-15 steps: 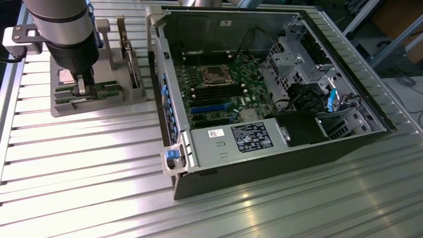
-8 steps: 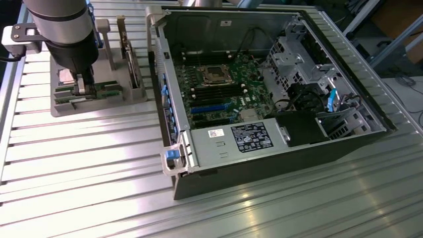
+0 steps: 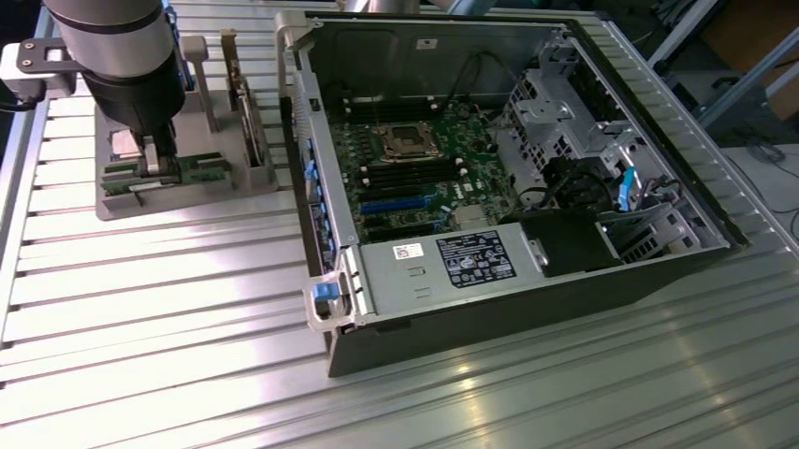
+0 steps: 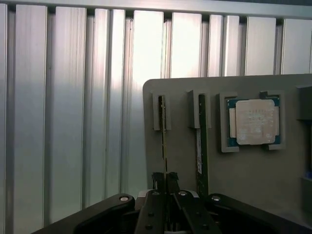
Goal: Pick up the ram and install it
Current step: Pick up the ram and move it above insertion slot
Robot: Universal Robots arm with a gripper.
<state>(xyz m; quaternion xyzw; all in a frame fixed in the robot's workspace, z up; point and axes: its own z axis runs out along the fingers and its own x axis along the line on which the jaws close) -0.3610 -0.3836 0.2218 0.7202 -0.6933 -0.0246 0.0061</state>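
Jaws clamp the thin, edge-on green ram (image 4: 163,146).

We see the ram (image 4: 163,146), a thin green stick standing on edge in a slot of the grey holder (image 4: 253,180), pinched between the fingers (image 4: 157,179), its twin (image 4: 201,122) just beside.

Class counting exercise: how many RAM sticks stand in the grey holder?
2. One ram stands edge-on, gripped by the shut hand; the second stick stands in the neighbouring slot, beside the CPU chip. Others may be hidden.
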